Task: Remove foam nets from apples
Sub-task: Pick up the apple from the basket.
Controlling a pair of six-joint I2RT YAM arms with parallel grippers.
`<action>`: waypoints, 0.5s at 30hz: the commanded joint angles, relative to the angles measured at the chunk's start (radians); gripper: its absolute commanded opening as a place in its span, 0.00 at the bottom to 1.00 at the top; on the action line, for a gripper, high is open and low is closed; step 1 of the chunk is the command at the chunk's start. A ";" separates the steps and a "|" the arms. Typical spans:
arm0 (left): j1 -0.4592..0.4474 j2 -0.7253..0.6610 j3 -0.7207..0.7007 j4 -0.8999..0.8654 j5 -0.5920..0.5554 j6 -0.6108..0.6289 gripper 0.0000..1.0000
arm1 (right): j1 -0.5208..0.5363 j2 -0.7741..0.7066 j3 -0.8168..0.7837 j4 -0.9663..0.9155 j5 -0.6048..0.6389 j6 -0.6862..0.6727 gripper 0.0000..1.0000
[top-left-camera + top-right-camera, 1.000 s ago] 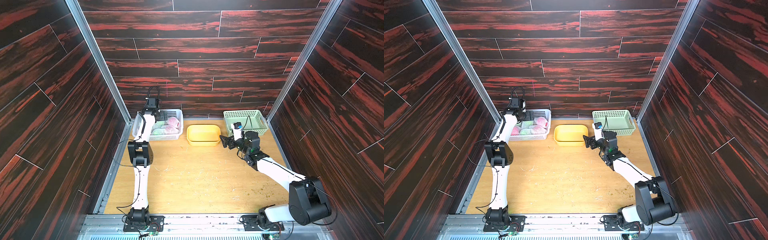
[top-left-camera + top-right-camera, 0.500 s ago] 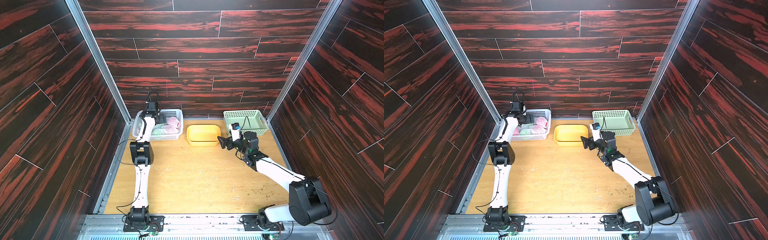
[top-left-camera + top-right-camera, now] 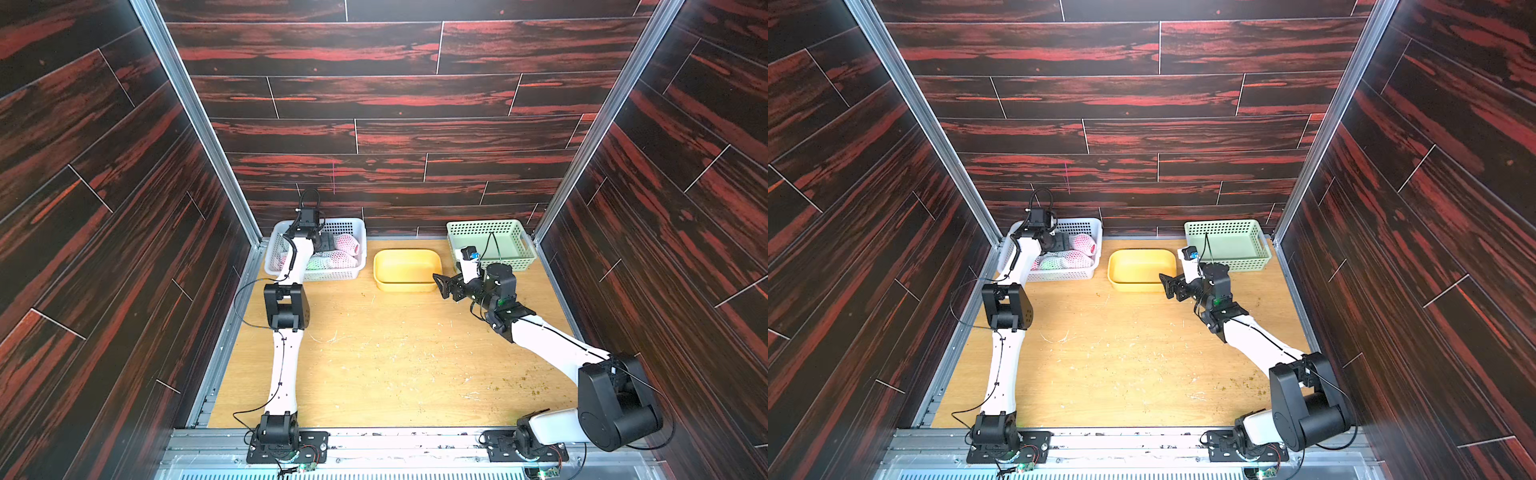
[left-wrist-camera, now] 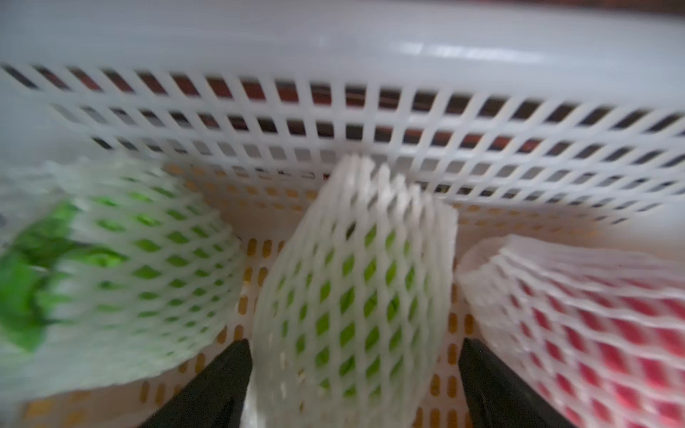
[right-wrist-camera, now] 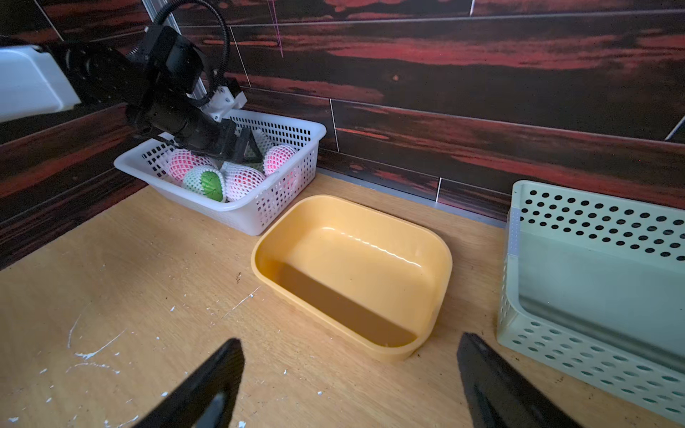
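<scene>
Several apples in white foam nets lie in the white basket (image 3: 357, 226) at the back left. My left gripper (image 4: 356, 355) is down inside it and open. Its jaws stand on either side of a green apple in its foam net (image 4: 352, 296), with a small gap on each side. Another netted green apple (image 4: 129, 259) and a netted red apple (image 4: 593, 333) flank it. In both top views the left gripper (image 3: 326, 243) (image 3: 1061, 243) hides part of the pile. My right gripper (image 3: 442, 284) (image 5: 350, 355) hangs open and empty over the table beside the yellow tub.
An empty yellow tub (image 3: 407, 286) sits at the back centre. An empty pale green perforated basket (image 3: 490, 226) stands at the back right. Dark wood-patterned walls close in the left, right and back. The wooden table carries small scuffs and crumbs.
My left arm has reached slightly farther into the white basket. My right gripper has drifted a little to the left and stays open.
</scene>
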 commanded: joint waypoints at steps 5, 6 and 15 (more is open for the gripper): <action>0.009 0.036 0.047 0.022 0.024 -0.019 0.93 | 0.008 0.027 0.015 0.021 -0.015 -0.001 0.94; 0.009 0.040 0.046 0.027 0.028 -0.021 0.93 | 0.008 0.029 0.015 0.021 -0.014 -0.001 0.94; 0.009 0.058 0.049 0.063 0.029 -0.028 0.95 | 0.008 0.040 0.017 0.021 -0.012 -0.004 0.94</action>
